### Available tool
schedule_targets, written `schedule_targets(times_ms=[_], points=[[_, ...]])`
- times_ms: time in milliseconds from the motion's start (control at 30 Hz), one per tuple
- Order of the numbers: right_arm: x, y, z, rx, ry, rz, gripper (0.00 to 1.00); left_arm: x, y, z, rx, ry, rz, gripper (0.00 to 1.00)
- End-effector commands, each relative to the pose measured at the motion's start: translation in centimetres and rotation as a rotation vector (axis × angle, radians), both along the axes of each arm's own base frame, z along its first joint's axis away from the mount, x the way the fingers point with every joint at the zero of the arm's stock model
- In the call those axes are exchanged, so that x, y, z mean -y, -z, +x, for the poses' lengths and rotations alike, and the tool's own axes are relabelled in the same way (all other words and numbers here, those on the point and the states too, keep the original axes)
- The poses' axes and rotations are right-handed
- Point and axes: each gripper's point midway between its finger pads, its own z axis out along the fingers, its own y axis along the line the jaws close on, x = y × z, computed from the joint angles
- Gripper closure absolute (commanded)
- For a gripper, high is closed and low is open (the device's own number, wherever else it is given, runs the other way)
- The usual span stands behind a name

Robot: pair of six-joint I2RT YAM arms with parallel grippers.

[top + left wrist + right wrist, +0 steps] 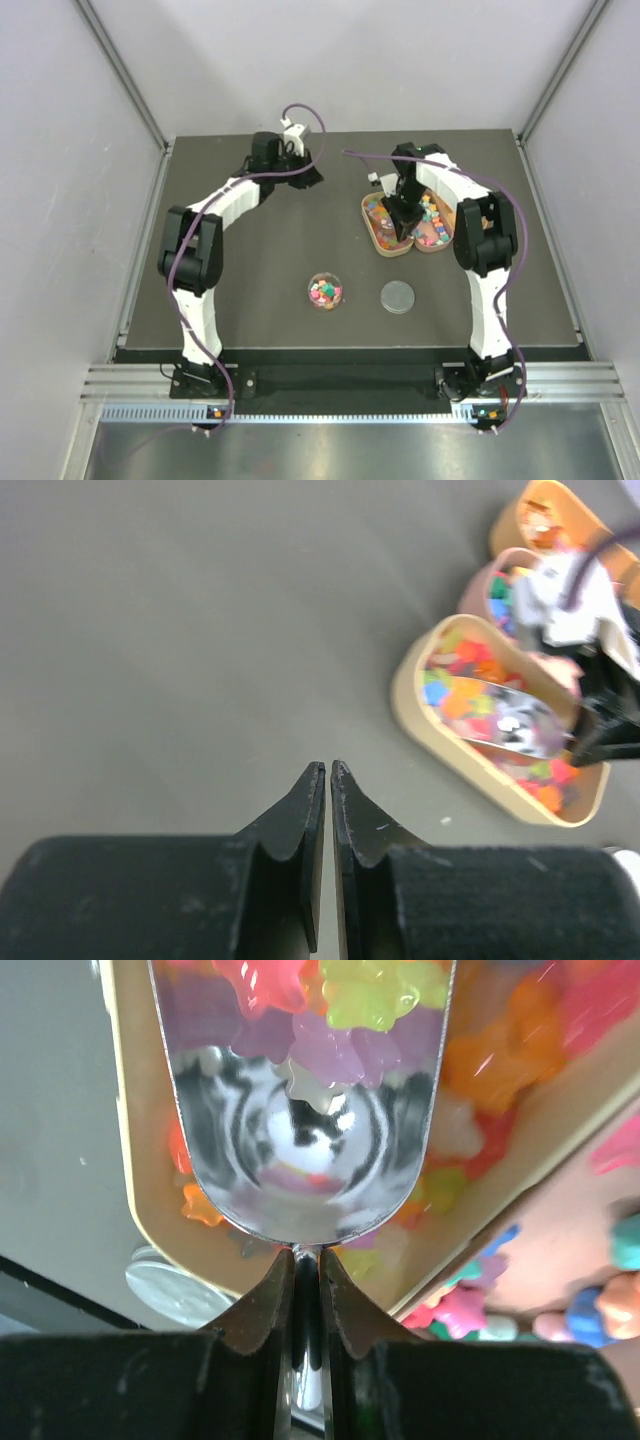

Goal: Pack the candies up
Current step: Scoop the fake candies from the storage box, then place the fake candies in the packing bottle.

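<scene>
Several candies (pixel 330 1020) are being gathered in the metal scoop (pixel 300 1160), whose handle is being clamped by the right gripper (pixel 306 1265) inside the leftmost tan tray, presumably for the near clear cup (pixel 324 292). The left gripper (pixel 328 772) is being held aside left of the trays, jaws almost together, empty.

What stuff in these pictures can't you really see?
Right wrist view: the scoop covers some candies; the tan tray runs off the edges.
Top view: the right arm hides the scoop; candies in the clear cup are too small to count.
Left wrist view: the farthest tray is blurred and cut by the top edge.
</scene>
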Motion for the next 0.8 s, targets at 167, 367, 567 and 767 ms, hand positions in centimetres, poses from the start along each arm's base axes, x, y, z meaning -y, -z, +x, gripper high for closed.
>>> schedule_targets(times_ms=[167, 367, 567, 767], points=[[-0.1, -0.4, -1.9, 0.144, -0.023, 0.058, 1.0, -6.6, -3.8, -0.3, 0.084, -0.076, 0.115, 0.88], [-0.3, -0.4, -0.8, 0.284, -0.012, 0.09, 1.0, -7.7, -5.0, -0.5, 0.135, -0.088, 0.16, 0.88], [-1.2, -1.6, 0.3, 0.445, 0.025, 0.16, 1.0, -8.1, -6.0, -0.2, 0.165, -0.099, 0.185, 0.88], [-1.9, -3.7, 0.5, 0.598, 0.04, 0.236, 1.0, -8.7, -6.0, 0.7, 0.193, -0.102, 0.234, 0.88]])
